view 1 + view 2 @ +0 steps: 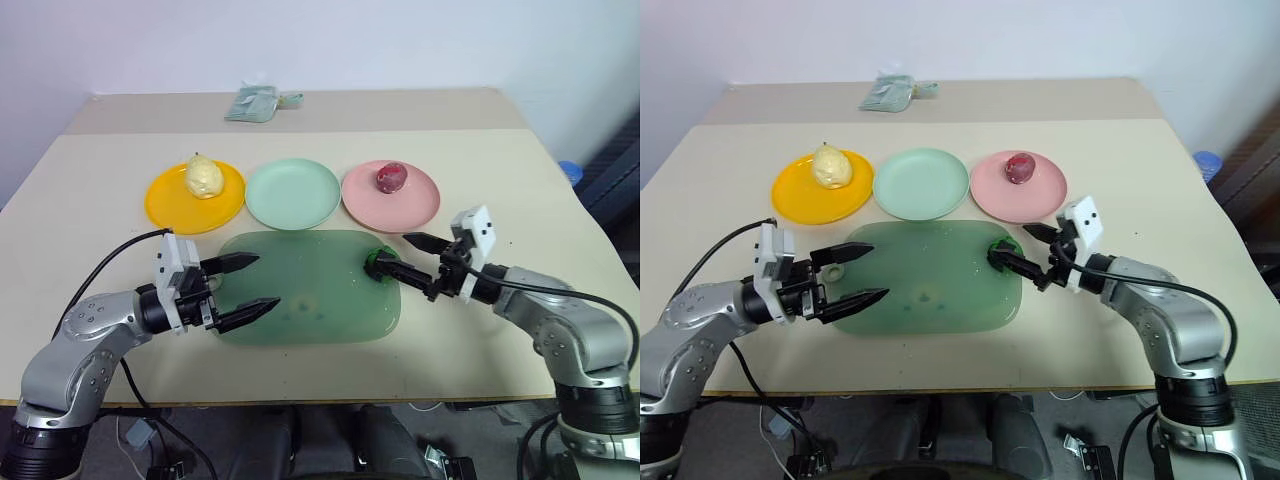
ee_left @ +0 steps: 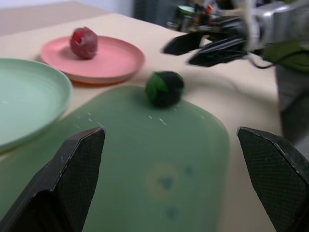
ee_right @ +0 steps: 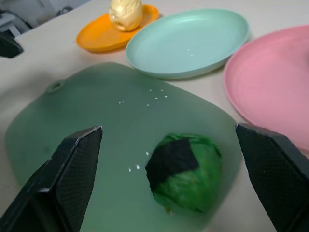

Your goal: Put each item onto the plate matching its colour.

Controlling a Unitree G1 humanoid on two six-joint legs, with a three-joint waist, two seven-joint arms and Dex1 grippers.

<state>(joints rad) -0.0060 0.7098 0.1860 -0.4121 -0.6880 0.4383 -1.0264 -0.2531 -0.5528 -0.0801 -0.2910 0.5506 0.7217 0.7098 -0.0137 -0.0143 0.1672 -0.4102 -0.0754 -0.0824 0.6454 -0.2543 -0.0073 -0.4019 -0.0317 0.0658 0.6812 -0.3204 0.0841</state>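
Green-and-black toy piece (image 1: 381,263) right of centre, on the translucent green board's (image 1: 300,300) corner, not yet on the mint plate (image 1: 293,193) above. Yellow pear (image 1: 203,177) on orange plate (image 1: 194,196), red fruit (image 1: 391,177) on pink plate (image 1: 391,195), evidently sorted. Right gripper (image 1: 409,258) spread wide beside the piece, empty; left gripper (image 1: 247,288) lower left, equally spread, empty.
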